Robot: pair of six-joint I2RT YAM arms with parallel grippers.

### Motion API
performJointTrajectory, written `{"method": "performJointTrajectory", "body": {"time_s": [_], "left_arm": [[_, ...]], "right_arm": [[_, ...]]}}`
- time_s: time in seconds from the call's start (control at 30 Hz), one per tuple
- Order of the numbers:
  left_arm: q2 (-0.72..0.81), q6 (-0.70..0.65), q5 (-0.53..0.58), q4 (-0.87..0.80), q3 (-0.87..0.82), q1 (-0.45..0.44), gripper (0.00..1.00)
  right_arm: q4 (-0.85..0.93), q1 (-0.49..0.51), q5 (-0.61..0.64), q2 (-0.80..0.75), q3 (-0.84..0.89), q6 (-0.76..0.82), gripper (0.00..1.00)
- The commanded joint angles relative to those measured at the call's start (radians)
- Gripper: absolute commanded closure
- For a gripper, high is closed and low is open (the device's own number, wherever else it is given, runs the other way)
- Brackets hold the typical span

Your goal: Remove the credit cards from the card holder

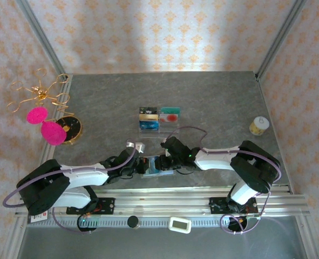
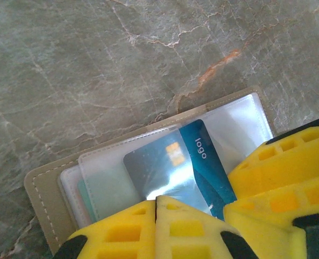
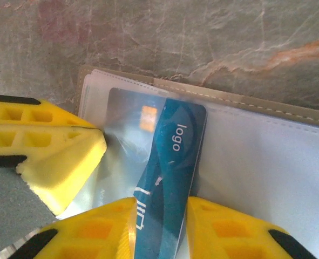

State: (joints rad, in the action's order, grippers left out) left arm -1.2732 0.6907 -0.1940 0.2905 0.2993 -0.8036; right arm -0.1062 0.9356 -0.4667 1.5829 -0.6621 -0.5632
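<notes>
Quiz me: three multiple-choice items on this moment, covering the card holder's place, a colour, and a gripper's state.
1. The card holder lies: A at the far wall; B between the left gripper and the right gripper; C at the left corner.
2. Between the right gripper's fingers is a card coloured: A red; B white; C blue.
3. The left gripper's jaws are: A shut; B half open; C wide open.
Answers: B, it lies open between them; C, the blue card reads "logo"; A, the fingertips meet.
</notes>
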Motion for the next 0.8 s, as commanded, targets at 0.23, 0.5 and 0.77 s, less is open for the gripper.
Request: {"method": "performJointTrajectory", "body": {"time_s": [0.23, 0.5, 0.77], "left_arm": [[-0.031, 0.007, -0.009, -0.091, -0.055, -0.001, 1.00], [-0.025, 0.018, -0.007, -0.075, -0.069, -0.006, 1.00], [-0.013, 0.010, -0.006, -0.082, -0.066, -0.016, 1.00]], "right_arm": [[-0.162, -0.008, -0.165, -0.014, 0.028, -0.056, 0.74], [-0.126, -0.020, -0.111, 0.008, 0.012, -0.110, 0.74], [-0.116, -0.022, -0.096, 0.032, -0.003, -0.126, 1.00]]}}
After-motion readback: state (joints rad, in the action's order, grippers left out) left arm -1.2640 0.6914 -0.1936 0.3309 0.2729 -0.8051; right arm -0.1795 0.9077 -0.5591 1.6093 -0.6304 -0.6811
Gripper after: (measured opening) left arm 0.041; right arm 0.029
